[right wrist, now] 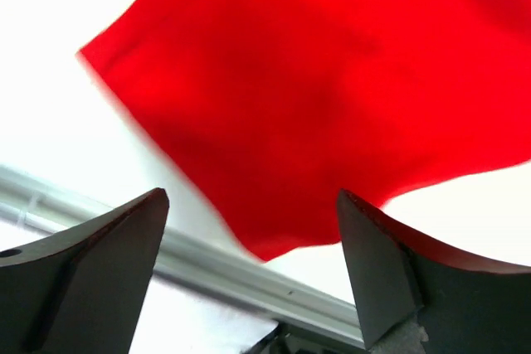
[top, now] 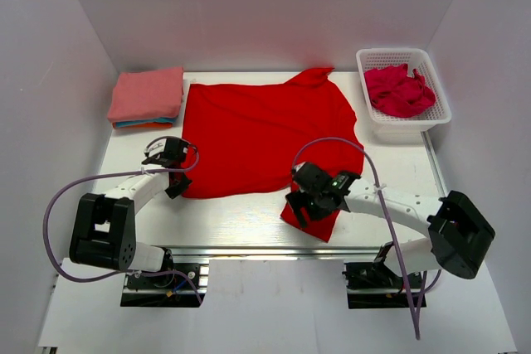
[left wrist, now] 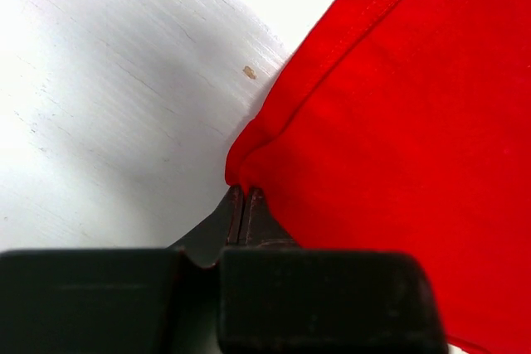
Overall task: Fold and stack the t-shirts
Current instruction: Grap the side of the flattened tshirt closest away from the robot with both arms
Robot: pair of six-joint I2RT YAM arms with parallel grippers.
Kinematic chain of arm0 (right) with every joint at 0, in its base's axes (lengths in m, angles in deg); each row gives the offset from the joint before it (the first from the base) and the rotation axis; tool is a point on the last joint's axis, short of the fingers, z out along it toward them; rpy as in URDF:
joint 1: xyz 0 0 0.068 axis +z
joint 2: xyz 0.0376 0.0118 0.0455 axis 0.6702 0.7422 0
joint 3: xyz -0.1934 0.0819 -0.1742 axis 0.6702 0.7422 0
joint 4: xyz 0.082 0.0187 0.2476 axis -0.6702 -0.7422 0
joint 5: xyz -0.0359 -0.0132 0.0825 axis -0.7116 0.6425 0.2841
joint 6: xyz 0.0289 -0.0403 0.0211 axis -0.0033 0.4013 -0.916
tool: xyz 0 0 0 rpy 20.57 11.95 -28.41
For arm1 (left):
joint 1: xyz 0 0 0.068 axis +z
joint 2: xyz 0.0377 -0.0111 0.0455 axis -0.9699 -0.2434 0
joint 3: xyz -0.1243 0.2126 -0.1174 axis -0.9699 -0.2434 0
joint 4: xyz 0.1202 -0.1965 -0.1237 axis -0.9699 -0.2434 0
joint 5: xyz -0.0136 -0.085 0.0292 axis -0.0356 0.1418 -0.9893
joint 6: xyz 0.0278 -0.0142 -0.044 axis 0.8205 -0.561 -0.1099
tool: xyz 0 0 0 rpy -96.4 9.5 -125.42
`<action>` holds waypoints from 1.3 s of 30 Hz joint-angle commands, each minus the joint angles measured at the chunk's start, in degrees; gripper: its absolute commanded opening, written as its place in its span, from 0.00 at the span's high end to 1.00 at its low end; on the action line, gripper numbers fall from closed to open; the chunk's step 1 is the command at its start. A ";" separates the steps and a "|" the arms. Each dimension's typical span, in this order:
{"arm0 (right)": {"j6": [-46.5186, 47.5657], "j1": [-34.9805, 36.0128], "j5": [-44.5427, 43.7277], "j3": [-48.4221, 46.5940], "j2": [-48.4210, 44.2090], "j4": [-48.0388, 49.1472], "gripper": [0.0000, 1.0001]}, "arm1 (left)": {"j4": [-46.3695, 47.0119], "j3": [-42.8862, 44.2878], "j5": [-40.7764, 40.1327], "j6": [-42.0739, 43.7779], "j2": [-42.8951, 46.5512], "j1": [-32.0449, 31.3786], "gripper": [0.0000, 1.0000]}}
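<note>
A bright red t-shirt [top: 265, 134] lies spread flat in the middle of the table. My left gripper [top: 176, 178] is at its near left corner. In the left wrist view the fingers [left wrist: 242, 205] are shut on that corner of the red cloth [left wrist: 398, 122]. My right gripper [top: 300, 203] is open above the shirt's near right sleeve [top: 322, 223], close to the table's front edge. In the right wrist view its gripper [right wrist: 253, 205] stands wide open over the red cloth [right wrist: 315, 97] and holds nothing. A folded stack [top: 148, 95], salmon-pink over teal and orange, sits at the back left.
A white lattice basket [top: 408, 128] at the back right holds a crumpled crimson-pink shirt [top: 398, 90]. The metal rail [right wrist: 224, 263] of the table's front edge runs just under the right gripper. White walls enclose the table on three sides.
</note>
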 commanded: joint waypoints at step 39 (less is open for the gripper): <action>-1.66 -2.39 -19.64 -6.05 2.61 13.38 1.00 | 5.02 5.86 1.56 0.67 5.60 0.20 1.00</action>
